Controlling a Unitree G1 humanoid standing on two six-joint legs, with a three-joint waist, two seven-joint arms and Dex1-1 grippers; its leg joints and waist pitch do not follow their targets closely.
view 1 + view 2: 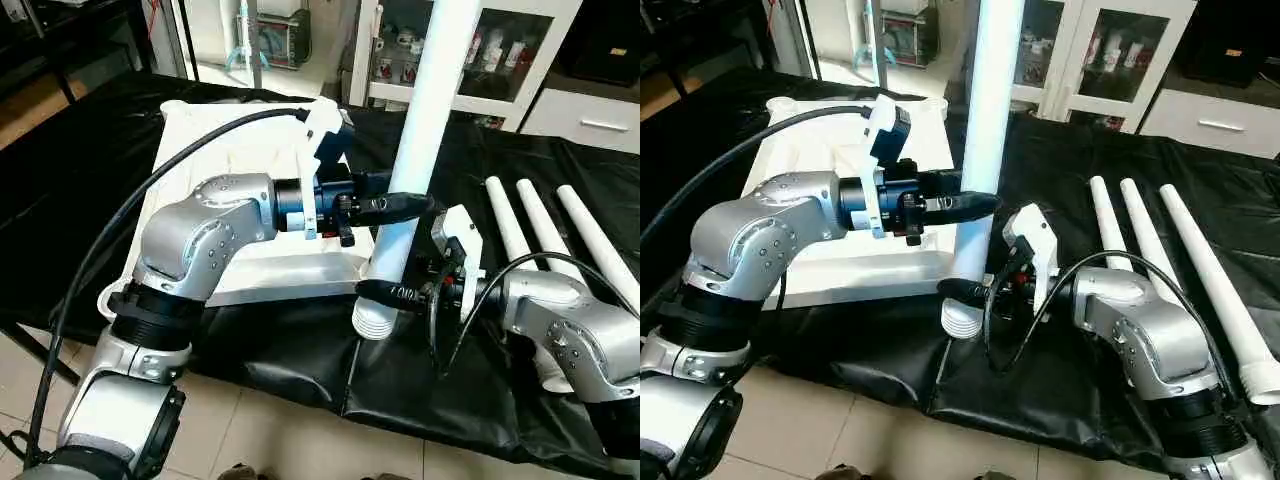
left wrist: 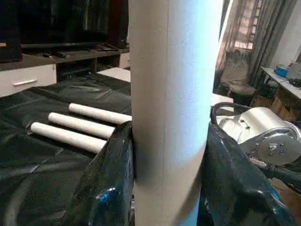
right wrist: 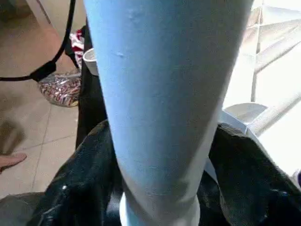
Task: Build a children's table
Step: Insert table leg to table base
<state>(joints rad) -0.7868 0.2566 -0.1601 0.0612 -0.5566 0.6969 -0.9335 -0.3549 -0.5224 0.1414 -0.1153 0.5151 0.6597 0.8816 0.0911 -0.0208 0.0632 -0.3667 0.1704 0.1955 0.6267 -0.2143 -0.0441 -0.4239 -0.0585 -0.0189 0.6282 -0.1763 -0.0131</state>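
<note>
So both arms are on the same leg, which stands upright just off the near corner of the white tabletop. The top lies ribbed side up on the black-covered desk. The left gripper has its fingers clamped on the tube partway up; in the left wrist view the black fingers press against both sides of it. The right gripper sits lower, near the ribbed bottom end, with a finger on each side of the tube. Looks like it's gripping too, though I can't quite see real contact from that angle. The bottom end seems to hang just beside the corner socket, not in it. Three more legs lie side by side on the black cover, off to the robot's right, well apart from the top
</note>
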